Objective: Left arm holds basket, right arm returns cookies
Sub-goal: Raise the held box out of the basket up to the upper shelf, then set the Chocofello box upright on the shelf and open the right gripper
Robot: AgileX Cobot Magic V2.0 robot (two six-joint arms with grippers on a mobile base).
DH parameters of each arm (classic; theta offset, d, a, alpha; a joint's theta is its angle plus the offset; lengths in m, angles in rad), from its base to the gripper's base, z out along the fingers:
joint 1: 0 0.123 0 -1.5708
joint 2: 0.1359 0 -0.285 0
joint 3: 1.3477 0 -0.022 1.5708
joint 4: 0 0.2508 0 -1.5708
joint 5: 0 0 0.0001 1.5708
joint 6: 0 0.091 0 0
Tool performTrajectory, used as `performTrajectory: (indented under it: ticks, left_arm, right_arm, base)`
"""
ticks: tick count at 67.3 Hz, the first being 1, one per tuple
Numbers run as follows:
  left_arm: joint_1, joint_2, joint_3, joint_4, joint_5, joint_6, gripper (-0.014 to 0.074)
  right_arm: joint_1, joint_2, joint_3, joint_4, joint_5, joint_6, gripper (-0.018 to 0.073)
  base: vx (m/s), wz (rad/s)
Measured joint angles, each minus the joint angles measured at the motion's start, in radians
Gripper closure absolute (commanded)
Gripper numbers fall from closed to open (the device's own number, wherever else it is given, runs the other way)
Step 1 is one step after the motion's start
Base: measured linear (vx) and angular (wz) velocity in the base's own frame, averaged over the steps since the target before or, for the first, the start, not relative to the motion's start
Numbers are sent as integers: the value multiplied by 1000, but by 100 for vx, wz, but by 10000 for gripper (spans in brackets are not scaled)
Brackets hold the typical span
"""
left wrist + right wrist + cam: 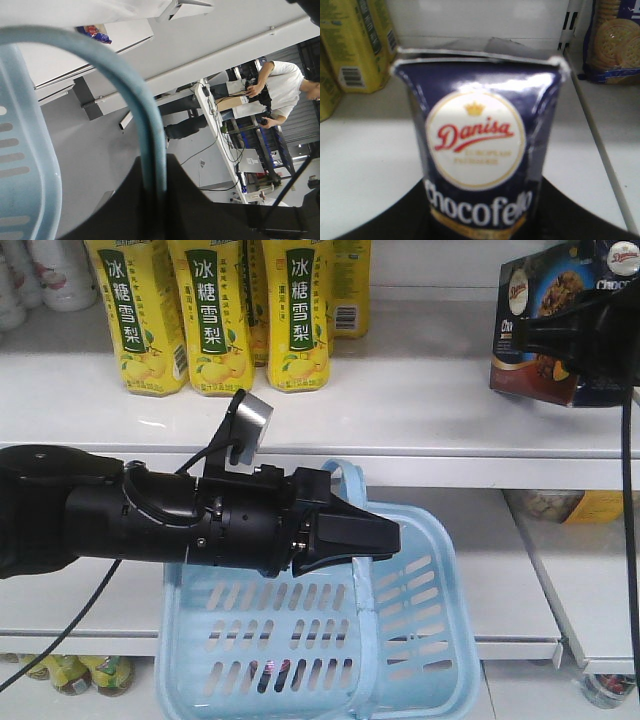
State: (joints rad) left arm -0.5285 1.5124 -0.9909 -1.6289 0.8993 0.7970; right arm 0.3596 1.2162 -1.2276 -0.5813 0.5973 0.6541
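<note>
Left hand (385, 537) is closed around the handle (364, 585) of the basket (270, 640). Right hand (535, 337) is clamped on the cookies (545, 290) at the shelf (400, 410), well apart from the bottles (215, 315).

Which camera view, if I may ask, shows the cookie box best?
The right wrist view: the cookie box fills the frame, logo legible. The front view shows it small, partly behind the right gripper. The left wrist view misses it.

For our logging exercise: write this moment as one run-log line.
left gripper: shut on handle of basket | right gripper: shut on cookies | cookies: at shelf, right of yellow bottles | return: not yet released
</note>
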Motion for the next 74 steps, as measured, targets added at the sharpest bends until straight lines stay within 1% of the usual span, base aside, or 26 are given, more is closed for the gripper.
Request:
performTrajectory:
  ticks: [6, 11, 17, 23, 31, 40, 48, 59, 65, 74]
  left_arm:
    - [0, 0, 0, 0, 0, 0, 603]
    - [0, 0, 0, 0, 0, 0, 603]
    - [0, 0, 0, 0, 0, 0, 603]
    - [0, 0, 0, 0, 0, 0, 603]
    - [0, 0, 0, 0, 0, 0, 603]
    - [0, 0, -1, 0, 0, 0, 603]
    - [0, 0, -1, 0, 0, 0, 603]
    - [0, 0, -1, -1, 0, 0, 603]
    - [0, 0, -1, -1, 0, 0, 603]
    - [0, 0, -1, -1, 0, 0, 603]
  right_arm:
    - [-39, 27, -3, -15, -37, 53, 354]
    - [-83, 44, -4, 1, -69, 66, 354]
    - [-124, 64, -4, 36, -109, 43, 354]
    - [-156, 89, -4, 47, -144, 13, 354]
    - [-199, 139, -4, 68, -177, 8, 353]
    - [-218, 181, -6, 69, -187, -22, 333]
    - [-218, 187, -10, 92, -188, -81, 273]
    - [-218, 187, -11, 170, -182, -170, 151]
    - [-218, 193, -10, 204, -146, -184, 76]
    - [-218, 201, -8, 223, -105, -195, 15]
  base:
    - [0, 0]
    - [0, 0]
    - [0, 0]
    - [0, 0]
    - [0, 0]
    - [0, 0]
    - [0, 0]
    - [0, 0]
    - [0, 0]
    - [0, 0]
